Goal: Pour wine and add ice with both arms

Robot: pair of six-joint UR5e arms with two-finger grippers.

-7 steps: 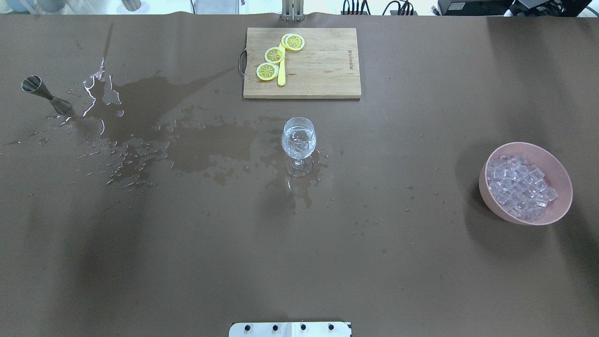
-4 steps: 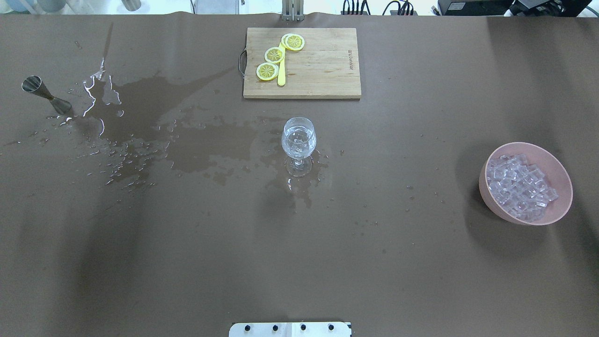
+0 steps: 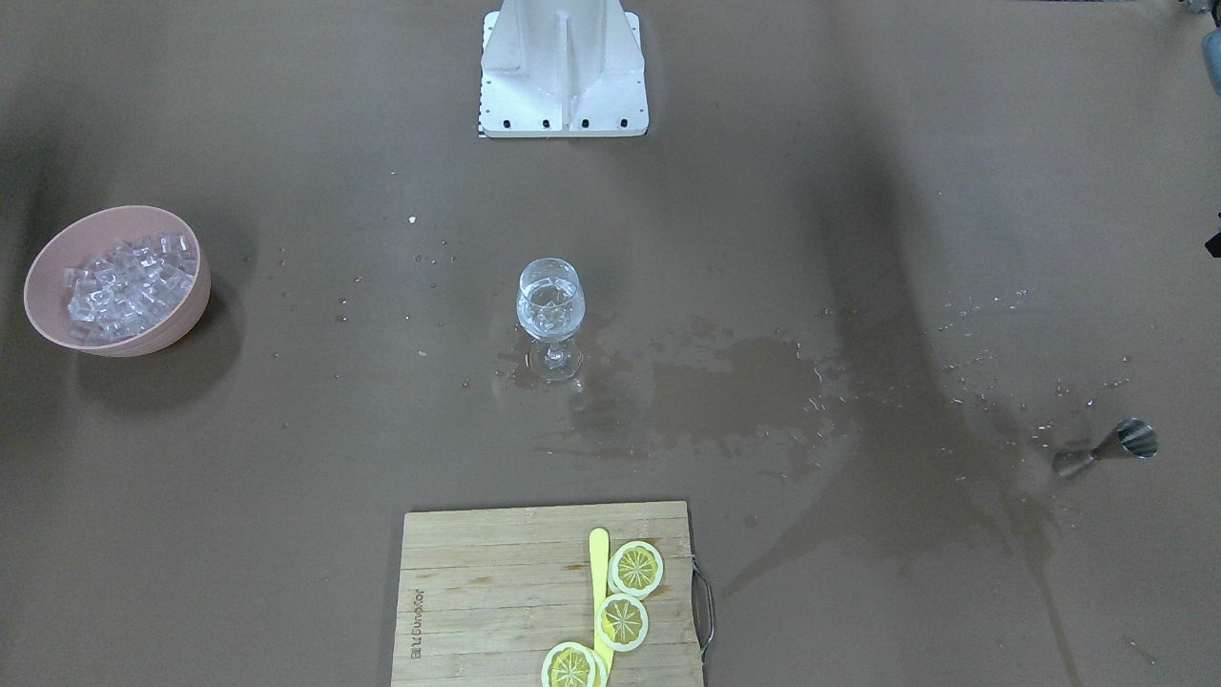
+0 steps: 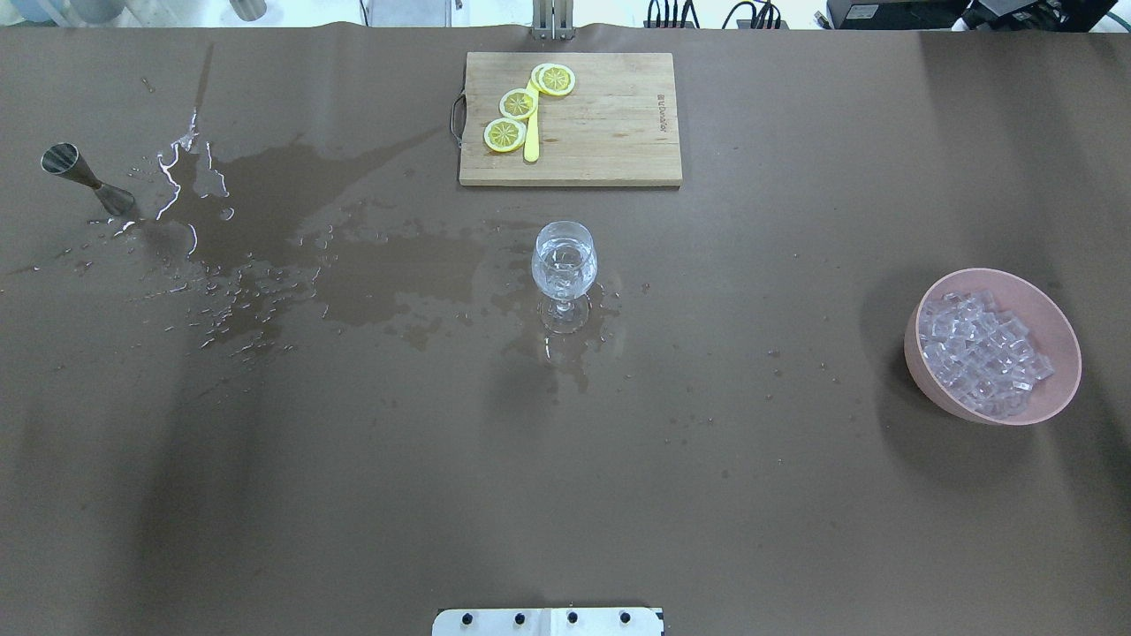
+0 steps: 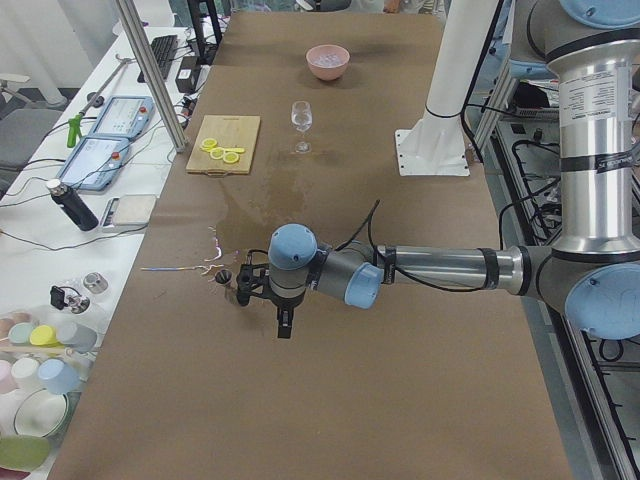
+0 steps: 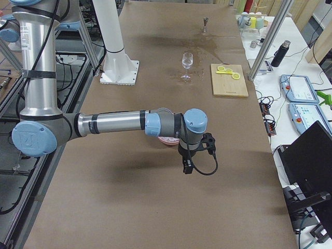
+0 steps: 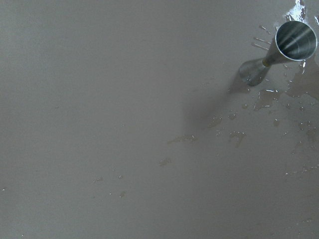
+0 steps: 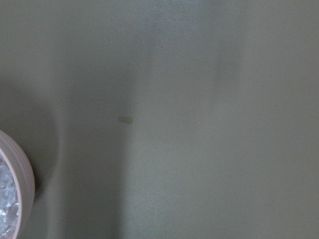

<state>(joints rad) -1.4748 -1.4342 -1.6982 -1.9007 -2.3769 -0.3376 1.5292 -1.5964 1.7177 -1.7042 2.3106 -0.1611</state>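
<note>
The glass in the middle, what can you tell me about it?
The glass is clear, with a round bowl, thin stem and flat foot. It stands upright near the table's middle, on a wet patch of spilled liquid. Something clear and glittery sits inside; whether liquid or cubes, I cannot tell. Nothing else touches it.

Wine: clear, colourless liquid (image 4: 564,265) — a small amount in the bowl of a clear stemmed wine glass (image 4: 565,307) standing upright at mid-table; wet patches and droplets (image 4: 265,185) spread over the brown table cover (image 4: 565,486) toward the robot's left.
Ice: many small clear, whitish cubes (image 4: 979,353) heaped in a round pink bowl (image 4: 1057,349) on the robot's right side, well apart from the glass.
Left arm: silver-grey tube with light-blue joint caps (image 5: 440,270), stretched level over the table's left end; black gripper (image 5: 284,323) points down, jaws unreadable.
Right arm: same build (image 6: 114,122), level over the right end, wrist near the bowl — black gripper (image 6: 187,166) hangs down, jaws unreadable.
</note>
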